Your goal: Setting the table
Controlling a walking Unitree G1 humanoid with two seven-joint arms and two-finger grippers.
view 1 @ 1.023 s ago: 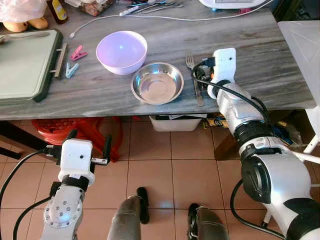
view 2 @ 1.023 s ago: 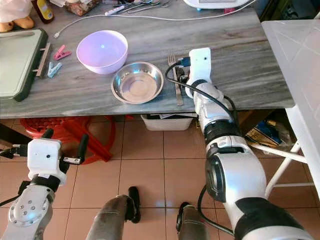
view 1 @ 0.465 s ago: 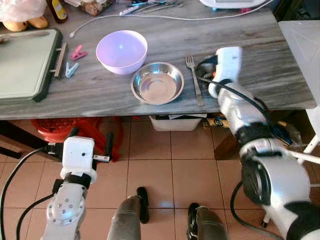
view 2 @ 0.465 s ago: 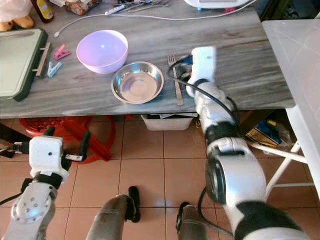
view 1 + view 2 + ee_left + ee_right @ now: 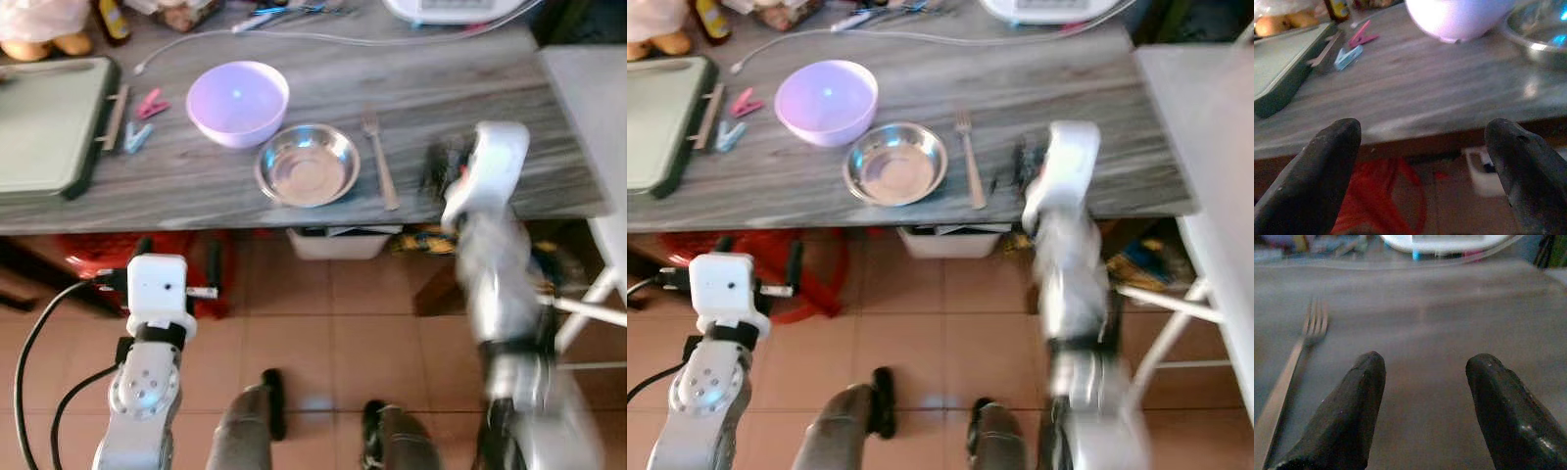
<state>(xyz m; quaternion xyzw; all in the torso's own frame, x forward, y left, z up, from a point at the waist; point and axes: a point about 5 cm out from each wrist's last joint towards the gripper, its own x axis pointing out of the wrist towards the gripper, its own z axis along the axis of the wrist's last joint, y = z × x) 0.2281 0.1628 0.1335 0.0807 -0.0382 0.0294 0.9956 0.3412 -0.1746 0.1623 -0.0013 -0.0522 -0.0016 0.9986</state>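
The grey table (image 5: 196,181) runs across in front of me, its near edge just ahead of both my arms. On it, from my left: a green tray (image 5: 44,127), a lilac bowl (image 5: 238,101), then the steel dish (image 5: 308,164) touching the bowl's near side, and just right of the dish the fork (image 5: 378,162) — lying flat, tines away from me, handle toward the table's near edge, long axis roughly front to back. My right gripper (image 5: 1422,406) hovers over the bare tabletop beside the fork, which lies to its left, apart from the fingers; its 2 fingers are spread and hold nothing (the arm is blurred in the head views, so I place it loosely). It is plainly the nearer arm to the fork. My left gripper (image 5: 1425,161) sits at about table height in front of the edge, fingers wide and empty, with the 2 clothes pegs (image 5: 1354,49) beyond it. Right of the fork the wood is bare — I judge that room enough for further pieces, though the near edge is close behind the fork's handle.
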